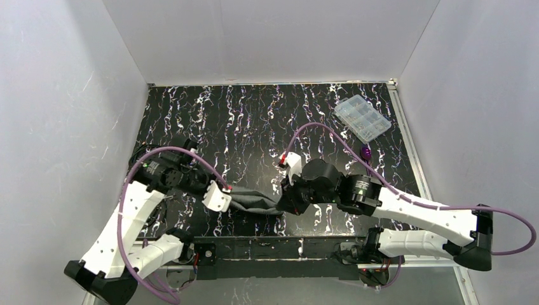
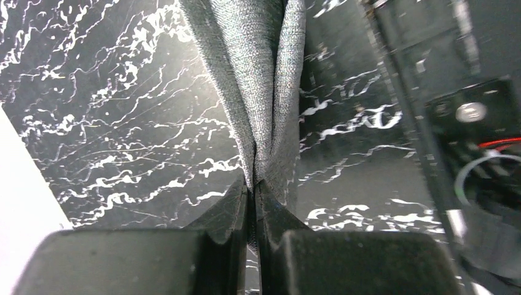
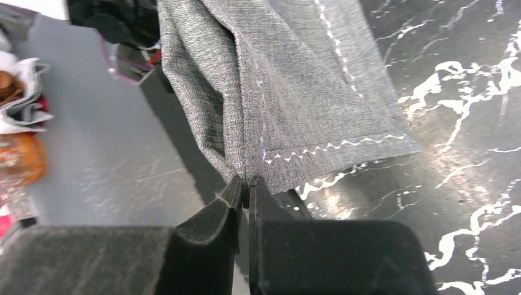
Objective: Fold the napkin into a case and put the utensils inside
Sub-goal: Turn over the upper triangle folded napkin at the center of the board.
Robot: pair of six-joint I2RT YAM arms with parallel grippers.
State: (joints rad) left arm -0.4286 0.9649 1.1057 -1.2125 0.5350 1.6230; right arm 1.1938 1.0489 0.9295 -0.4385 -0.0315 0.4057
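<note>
The dark grey napkin (image 1: 254, 204) is stretched in a narrow bunched strip between my two grippers, held well above the table near its front edge. My left gripper (image 1: 230, 202) is shut on its left end; the left wrist view shows the cloth (image 2: 258, 80) pinched at the fingertips (image 2: 238, 203). My right gripper (image 1: 283, 206) is shut on its right end; the right wrist view shows the stitched hem (image 3: 307, 104) held at the tips (image 3: 232, 192). One shiny purple utensil (image 1: 365, 152) lies at the right, near the clear box. The other utensil does not show.
A clear plastic compartment box (image 1: 362, 119) sits at the back right of the black marbled table (image 1: 254, 121). White walls close in the left, back and right sides. The arm bases and a black rail (image 1: 279, 248) run along the near edge.
</note>
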